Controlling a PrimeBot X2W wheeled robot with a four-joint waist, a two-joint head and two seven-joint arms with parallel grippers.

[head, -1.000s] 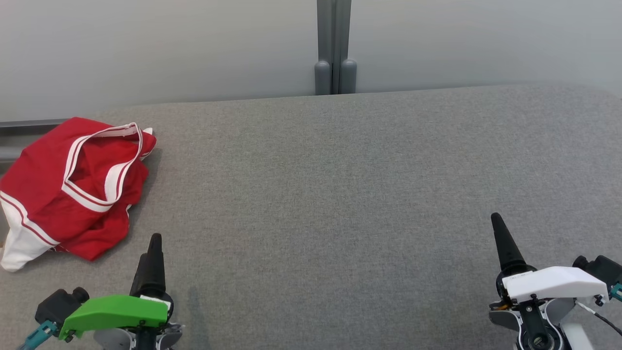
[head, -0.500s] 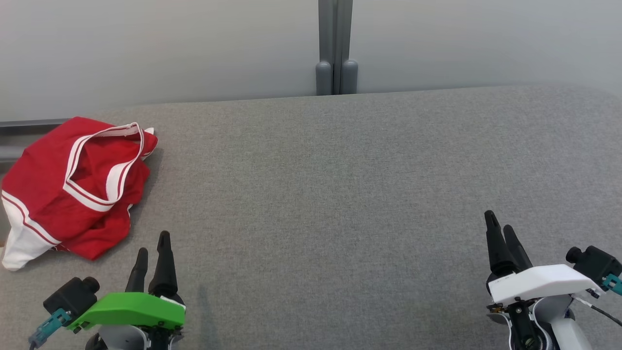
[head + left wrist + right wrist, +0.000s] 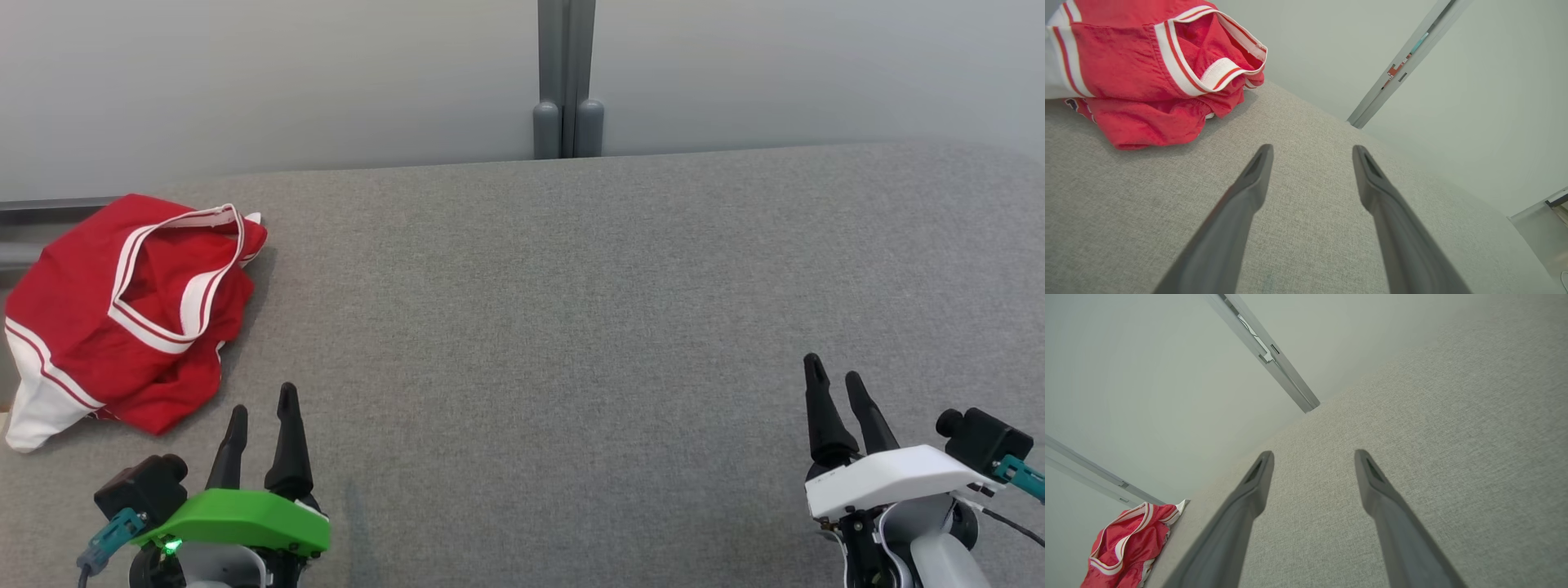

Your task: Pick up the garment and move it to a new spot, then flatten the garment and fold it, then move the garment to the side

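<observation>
Item: my left gripper (image 3: pixel 261 400) and right gripper (image 3: pixel 833 369) now stand rolled flat, fingers spread and empty (pickup not begun); the red-and-white sports garment (image 3: pixel 82 286) lies crumpled at the grey cloth table's (image 3: pixel 531 327) left edge, near my left gripper.

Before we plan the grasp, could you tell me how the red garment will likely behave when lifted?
The red garment lies crumpled in soft folds, so it will probably droop limply. It looks thin, so probably light. Pushed across the grey woven surface, it would likely bunch rather than slide.
</observation>
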